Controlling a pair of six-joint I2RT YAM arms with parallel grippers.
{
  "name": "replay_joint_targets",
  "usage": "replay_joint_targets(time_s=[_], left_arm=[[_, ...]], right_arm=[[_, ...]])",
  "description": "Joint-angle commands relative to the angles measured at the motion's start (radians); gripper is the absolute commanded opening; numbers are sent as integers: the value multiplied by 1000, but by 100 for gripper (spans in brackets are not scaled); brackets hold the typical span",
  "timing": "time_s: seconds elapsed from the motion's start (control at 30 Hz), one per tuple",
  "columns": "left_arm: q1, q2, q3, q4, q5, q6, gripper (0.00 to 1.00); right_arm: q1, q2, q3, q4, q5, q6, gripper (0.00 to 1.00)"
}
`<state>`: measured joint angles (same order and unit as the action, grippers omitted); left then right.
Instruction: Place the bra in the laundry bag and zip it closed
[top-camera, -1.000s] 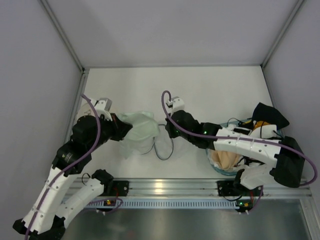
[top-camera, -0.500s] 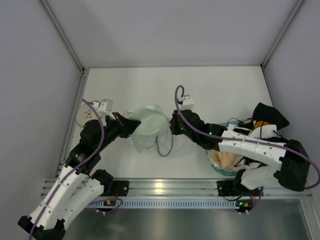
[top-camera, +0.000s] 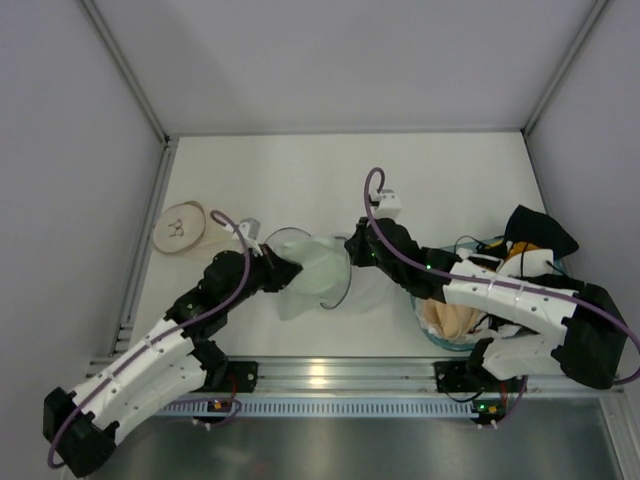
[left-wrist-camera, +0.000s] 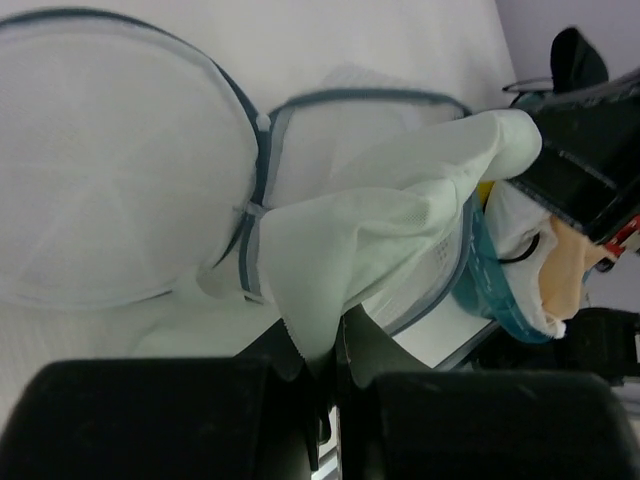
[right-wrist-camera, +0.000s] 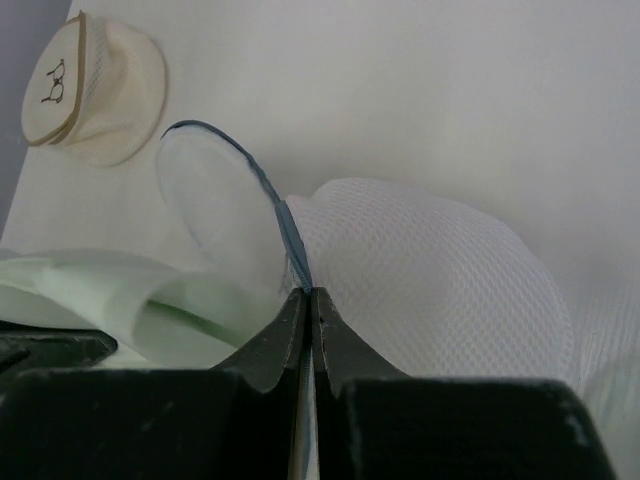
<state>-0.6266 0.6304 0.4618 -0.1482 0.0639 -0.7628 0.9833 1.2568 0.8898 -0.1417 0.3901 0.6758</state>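
Observation:
The laundry bag (top-camera: 343, 280) is white mesh with a dark hoop rim and lies mid-table. My right gripper (top-camera: 351, 251) is shut on its rim; in the right wrist view (right-wrist-camera: 306, 296) the jaws pinch the blue-grey rim beside the mesh wall (right-wrist-camera: 430, 270). My left gripper (top-camera: 283, 271) is shut on the pale green bra (top-camera: 312, 262) and holds it against the bag's open side. In the left wrist view the bra (left-wrist-camera: 400, 220) hangs from my gripper (left-wrist-camera: 327, 352), over the bag's hoops, with the round mesh panel (left-wrist-camera: 110, 170) to the left.
A cream round zipped pouch (top-camera: 181, 228) lies at the left, also seen in the right wrist view (right-wrist-camera: 85, 85). A blue basket (top-camera: 428, 338) of garments, with a black garment (top-camera: 535, 232), stands at the right under my right arm. Walls enclose the table.
My left gripper has carried the bra right and nearer, onto the bag, uncovering the cream pouch. My right gripper has shifted right and farther with the rim.

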Motion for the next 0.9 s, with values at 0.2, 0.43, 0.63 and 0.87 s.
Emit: replay_joint_targets(time_s=[0.2,0.43,0.63,0.87], left_arm=[[-263,352,93,107,-285,88,0],[-320,575,248,224,-291,147,0],[-331,725,310,303,-208,171,0],[-383,850,319,398,-242,168,0]], right_arm=[[-34,-22,29,53,-65,-18,0],[-32,-36,-11,119,-198,25,0],[-35,-89,-63,133,-189,50,0],[-64,-126,-126,145,-189,106,0]])
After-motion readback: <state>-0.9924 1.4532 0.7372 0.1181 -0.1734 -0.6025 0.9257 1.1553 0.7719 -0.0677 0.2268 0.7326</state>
